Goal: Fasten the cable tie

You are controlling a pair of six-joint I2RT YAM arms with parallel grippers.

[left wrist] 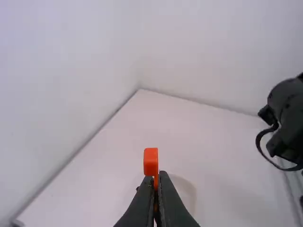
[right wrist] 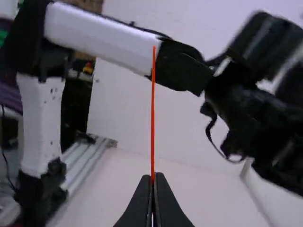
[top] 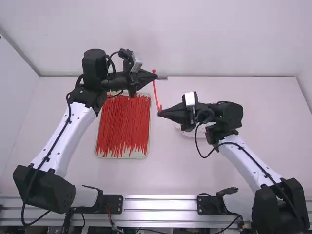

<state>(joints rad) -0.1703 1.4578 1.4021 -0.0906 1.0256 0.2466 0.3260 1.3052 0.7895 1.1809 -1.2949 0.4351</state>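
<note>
A single red cable tie (top: pixel 156 92) is held in the air between both grippers, above the table to the right of the tray. My left gripper (top: pixel 152 74) is shut on its head end; the square red head (left wrist: pixel 150 161) sticks out past the fingertips in the left wrist view. My right gripper (top: pixel 160 112) is shut on the tail end, and the thin red strap (right wrist: pixel 153 113) sticks up from its fingertips. The tie is bent sharply at the right gripper, with no loop formed.
A tray (top: pixel 123 155) holding several loose red cable ties lies on the table under the left arm. A small white object (top: pixel 187 130) sits on the table beneath the right wrist. Walls close the table at the back and left.
</note>
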